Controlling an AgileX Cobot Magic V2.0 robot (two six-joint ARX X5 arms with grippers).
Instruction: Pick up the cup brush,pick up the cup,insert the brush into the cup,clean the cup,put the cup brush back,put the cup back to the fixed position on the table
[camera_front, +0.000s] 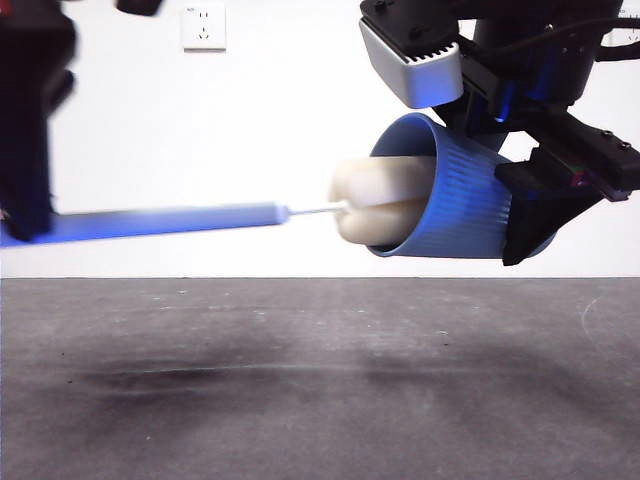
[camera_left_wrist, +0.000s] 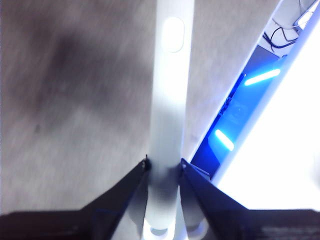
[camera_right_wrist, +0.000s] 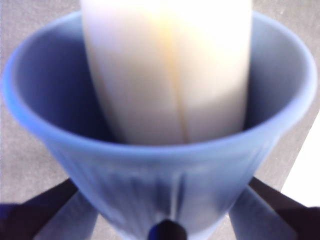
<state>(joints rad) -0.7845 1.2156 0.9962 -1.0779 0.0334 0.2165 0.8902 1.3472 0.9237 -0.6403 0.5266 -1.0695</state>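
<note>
My right gripper (camera_front: 545, 215) is shut on the blue ribbed cup (camera_front: 455, 195) and holds it on its side in the air, mouth facing left, well above the table (camera_front: 320, 400). In the right wrist view the cup (camera_right_wrist: 165, 170) sits between the jaws. My left gripper (camera_front: 30, 215) is shut on the cup brush's handle (camera_front: 170, 220) at the left and holds it level. The cream sponge head (camera_front: 375, 200) is partly inside the cup's mouth, and fills much of it in the right wrist view (camera_right_wrist: 170, 70). The handle (camera_left_wrist: 167, 115) runs out from the left jaws.
A white wall socket (camera_front: 203, 27) is on the wall behind. The right arm's white wrist camera housing (camera_front: 410, 60) hangs above the cup. A dark smudge (camera_front: 200, 385) marks the table below the brush.
</note>
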